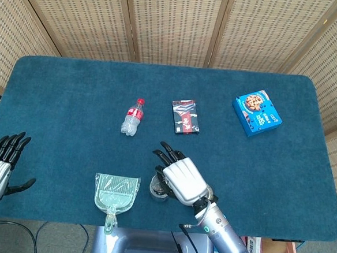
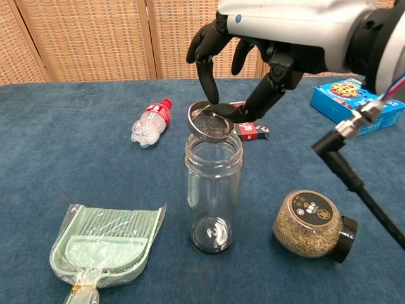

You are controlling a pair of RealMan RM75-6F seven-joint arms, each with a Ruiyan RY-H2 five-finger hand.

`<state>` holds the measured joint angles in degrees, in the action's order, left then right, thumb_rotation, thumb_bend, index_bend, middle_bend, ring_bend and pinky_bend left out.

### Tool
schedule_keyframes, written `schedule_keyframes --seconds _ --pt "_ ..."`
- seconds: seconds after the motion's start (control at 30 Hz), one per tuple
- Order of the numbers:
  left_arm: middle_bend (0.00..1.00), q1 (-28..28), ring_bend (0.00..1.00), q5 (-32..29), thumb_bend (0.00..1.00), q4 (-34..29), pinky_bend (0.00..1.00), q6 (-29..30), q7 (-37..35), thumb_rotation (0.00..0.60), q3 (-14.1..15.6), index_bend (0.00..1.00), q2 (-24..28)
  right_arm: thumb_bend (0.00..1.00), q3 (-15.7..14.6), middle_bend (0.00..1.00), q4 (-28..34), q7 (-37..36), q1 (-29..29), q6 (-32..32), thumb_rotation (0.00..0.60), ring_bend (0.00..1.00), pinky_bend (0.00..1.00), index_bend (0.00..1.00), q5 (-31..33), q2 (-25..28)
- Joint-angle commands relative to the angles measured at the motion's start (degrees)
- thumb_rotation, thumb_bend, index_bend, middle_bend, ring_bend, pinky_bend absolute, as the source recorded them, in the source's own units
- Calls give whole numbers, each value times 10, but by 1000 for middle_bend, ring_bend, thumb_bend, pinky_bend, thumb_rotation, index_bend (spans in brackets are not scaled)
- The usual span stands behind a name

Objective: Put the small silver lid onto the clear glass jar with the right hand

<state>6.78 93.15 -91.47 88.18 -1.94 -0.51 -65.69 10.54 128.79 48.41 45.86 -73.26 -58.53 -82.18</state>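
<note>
Silver lid [image 2: 211, 121] pinched in the right hand [image 2: 235, 76], tilted above the jar!
One empty clear glass jar [image 2: 213, 190]; one seed-filled jar [image 2: 312, 225] lying beside it.

The worktop [image 1: 72, 96] is rectangular with rounded corners and covered in dark teal, carpet-like fabric. Behind it stands a folding screen [image 1: 176, 23] of woven tan cane panels set in light wooden frames, wrapping around the far and side edges. Lighting is even and diffuse, casting soft shadows.
</note>
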Motion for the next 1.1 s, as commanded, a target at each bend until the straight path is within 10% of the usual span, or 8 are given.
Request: schedule_keyframes --seconds 0.03,1.1 --pt "0 0 0 0 189 1 0 0 -1 600 0 0 0 565 2 243 -5 3 5 1 600 50 329 641 5 -6" --pt "0 -1 0 -1 190 3 0 1 -5 600 -1 0 1 565 -9 225 -4 21 26 1 600 50 328 641 54 -11"
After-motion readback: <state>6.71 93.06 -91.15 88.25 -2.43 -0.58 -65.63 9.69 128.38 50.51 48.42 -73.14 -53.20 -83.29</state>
